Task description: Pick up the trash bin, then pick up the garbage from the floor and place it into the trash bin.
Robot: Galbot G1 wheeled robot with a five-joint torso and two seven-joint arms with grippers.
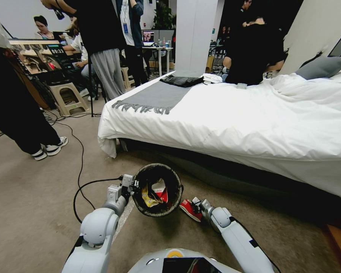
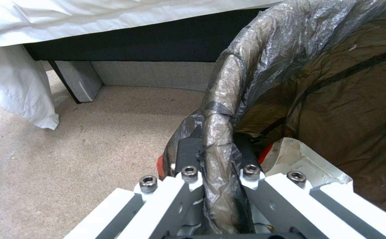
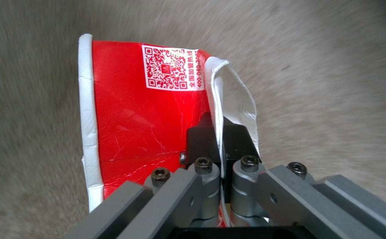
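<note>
Left pincer [image 1: 132,185] clamped on the rim of the trash bin [image 1: 157,189], near side toward the left arm, black pads pinching the bag-wrapped edge from inside and outside, as seen close up in the left wrist view [image 2: 218,156]. Bin low before the robot, just in front of the bed [image 1: 231,113], mouth tilted toward the head camera. Dark liner bag [image 2: 334,93] folded over the rim, crinkled and glossy. Inside the bin: a yellow wrapper [image 1: 147,197] and a red-and-white piece [image 1: 161,191] lying against the liner; the same white-and-red scrap [image 2: 299,156] just beyond the pads in the left wrist view.

Right pincer [image 1: 199,206] just beside the bin on its right, low over the carpet [image 1: 34,189], closed on a flattened red-and-white carton [image 1: 189,209]. In the right wrist view, black pads [image 3: 222,142] pressed together on the carton's white folded edge, the red face [image 3: 135,109] with a white printed code label spreading out beyond them, a white strip running down one side. Carton outside the bin, close to its rim; whether touching the carpet, cannot tell.

Bed with white cover hanging down at its corner [image 2: 16,83], dark base beneath, grey fringed runner [image 1: 155,96] across the foot. Black cable [image 1: 81,163] looping over the carpet toward the left arm.
</note>
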